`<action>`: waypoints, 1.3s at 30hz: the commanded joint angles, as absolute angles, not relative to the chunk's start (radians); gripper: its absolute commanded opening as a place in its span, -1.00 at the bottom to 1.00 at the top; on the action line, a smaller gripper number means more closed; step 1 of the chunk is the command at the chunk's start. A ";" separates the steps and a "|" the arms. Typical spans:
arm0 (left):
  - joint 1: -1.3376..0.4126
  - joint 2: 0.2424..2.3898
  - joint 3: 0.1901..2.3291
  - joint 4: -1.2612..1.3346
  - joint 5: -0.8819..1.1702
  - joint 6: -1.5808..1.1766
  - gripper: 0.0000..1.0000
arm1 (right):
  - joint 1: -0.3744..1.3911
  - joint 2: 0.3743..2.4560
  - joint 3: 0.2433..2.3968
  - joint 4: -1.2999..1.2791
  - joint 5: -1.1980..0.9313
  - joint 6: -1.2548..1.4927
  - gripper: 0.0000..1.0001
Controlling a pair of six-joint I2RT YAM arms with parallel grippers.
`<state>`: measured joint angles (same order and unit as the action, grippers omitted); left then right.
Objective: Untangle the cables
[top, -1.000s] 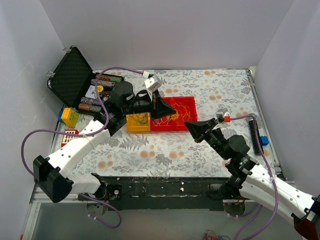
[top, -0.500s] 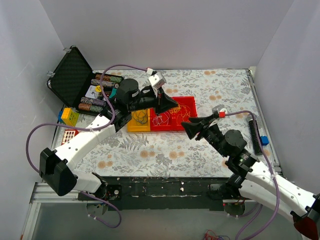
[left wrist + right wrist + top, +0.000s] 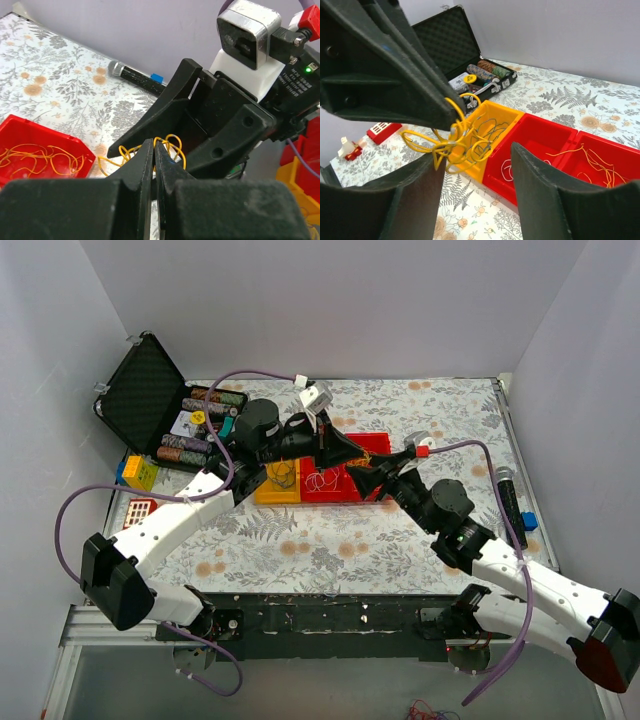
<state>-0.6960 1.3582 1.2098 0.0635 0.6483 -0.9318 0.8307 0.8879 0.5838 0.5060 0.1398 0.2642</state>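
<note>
Your right gripper (image 3: 474,154) has swung in toward the tabletop's middle, fingers spread wide either side of the cables (image 3: 457,142). Your left gripper (image 3: 152,150), pressed together, pinches this yellow tangle above the bins (image 3: 545,125). A second grasp looks near. The tangle dangles downward from the pinch, loops splaying sideways, with no single long axis.
</note>
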 commanded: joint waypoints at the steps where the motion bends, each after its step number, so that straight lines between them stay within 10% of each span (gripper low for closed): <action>1: -0.698 1.333 1.212 0.100 0.706 -1.037 -1.00 | 0.830 0.888 0.624 0.653 0.236 0.226 0.12; 10: -0.698 1.290 1.204 0.092 0.684 -1.043 -1.00 | 0.830 0.836 0.558 0.588 0.291 0.247 -0.74; 39: -0.696 1.388 1.534 0.037 0.663 -0.887 -1.00 | 0.799 0.765 0.376 0.316 0.505 0.351 -0.97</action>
